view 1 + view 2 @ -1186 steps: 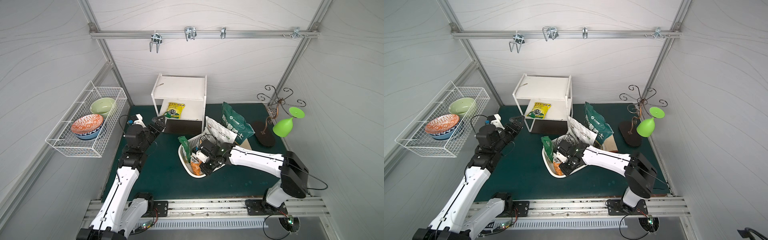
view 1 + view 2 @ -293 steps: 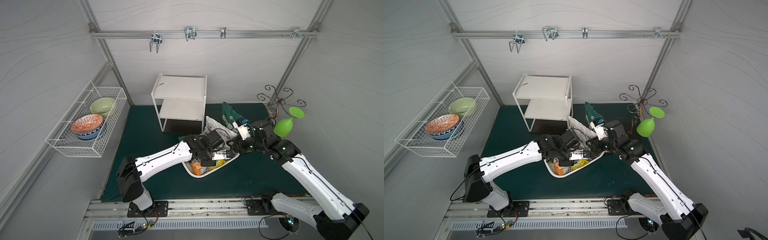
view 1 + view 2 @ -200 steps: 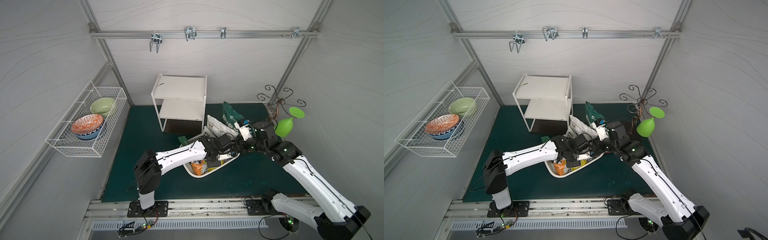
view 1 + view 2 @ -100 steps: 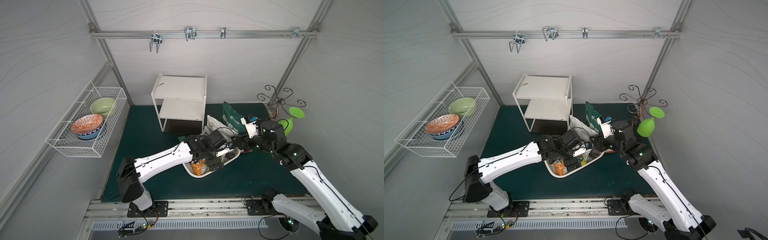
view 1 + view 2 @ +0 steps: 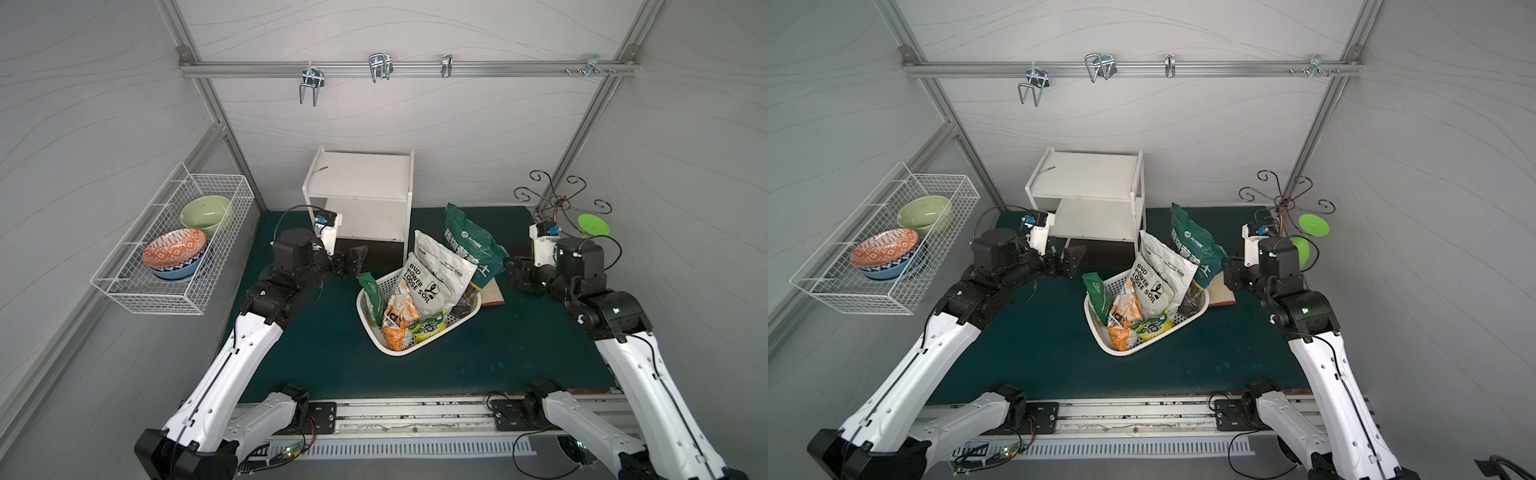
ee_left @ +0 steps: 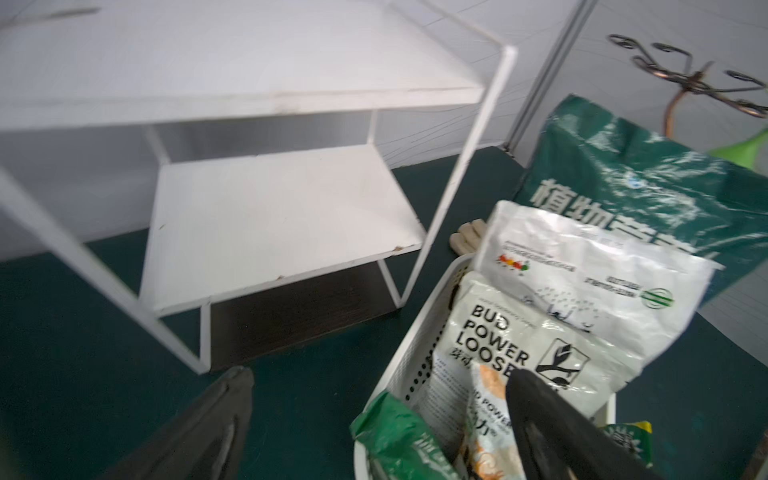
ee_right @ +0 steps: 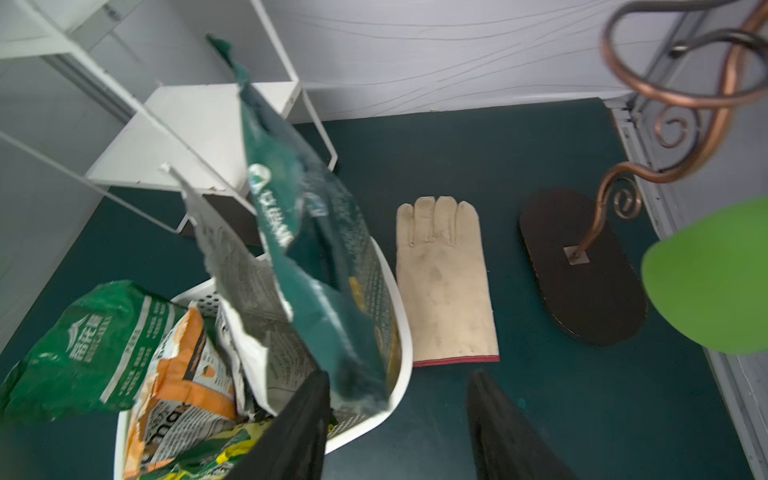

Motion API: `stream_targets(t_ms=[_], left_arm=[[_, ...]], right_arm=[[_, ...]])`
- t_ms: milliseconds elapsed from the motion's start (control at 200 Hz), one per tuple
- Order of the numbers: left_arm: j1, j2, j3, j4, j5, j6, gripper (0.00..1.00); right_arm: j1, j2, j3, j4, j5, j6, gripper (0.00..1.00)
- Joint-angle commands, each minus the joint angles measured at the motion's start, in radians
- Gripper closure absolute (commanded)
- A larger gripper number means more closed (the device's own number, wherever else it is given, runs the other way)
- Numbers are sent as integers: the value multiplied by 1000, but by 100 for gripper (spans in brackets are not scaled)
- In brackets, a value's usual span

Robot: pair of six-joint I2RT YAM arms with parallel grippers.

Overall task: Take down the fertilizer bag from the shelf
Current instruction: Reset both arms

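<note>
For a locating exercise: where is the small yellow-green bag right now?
In both top views the small yellow-green bag lies in the white perforated basket, at its near end beside the orange bag, off the shelf.

Glossy, crinkled white plastic soil bag [image 5: 424, 286]; smooth perforated white plastic basket [image 5: 461, 320]; matt white shelf [image 5: 361, 174] on thin metal legs.

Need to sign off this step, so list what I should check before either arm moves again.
1. Boards of the shelf bare: ok.
2. The yellow fertilizer bag lies in the white basket: ok.
3. The left fingers apart, nothing between them: ok.
4. The right fingers apart, nothing between them: ok.
5. Both arms off the basket: ok.
6. The tall dark green bag leaning steadily: cannot tell.
</note>
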Motion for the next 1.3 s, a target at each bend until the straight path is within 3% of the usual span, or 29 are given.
stream_targets(t_ms=[0, 120, 325, 535, 680, 760, 940, 1116, 1176, 1236, 1296], left_arm=[[144, -30, -78, 78, -16, -134, 1], [169, -59, -207, 159, -186, -103, 1], [172, -91, -450, 427, -315, -13, 2], [184, -26, -553, 598, -315, 19, 2], [214, 111, -589, 781, -258, 10, 2], [242, 190, -607, 890, -215, 11, 2], [263, 347, -606, 942, -216, 40, 2], [277, 481, -570, 1076, -201, 11, 2], [274, 549, -551, 1111, -186, 32, 2], [272, 522, -553, 1065, -179, 29, 2], [272, 540, -577, 1135, -178, 34, 2]], right_arm=[[-26, -17, -10, -12, 4, 35, 48], [-44, -21, -25, -27, 60, 39, 54], [-82, 4, -210, 156, 153, 95, 54], [-160, 23, -428, 496, 114, 141, 55], [-166, 176, -574, 863, 63, -34, 39], [-175, 306, -581, 1010, 38, -88, 35], [-184, 553, -533, 1175, 29, -185, 29], [-203, 634, -450, 1067, -47, -172, 28], [-185, 643, -516, 1157, -52, -191, 28], [-148, 655, -618, 1347, -29, -234, 28], [-102, 661, -690, 1482, 61, -267, 27]])
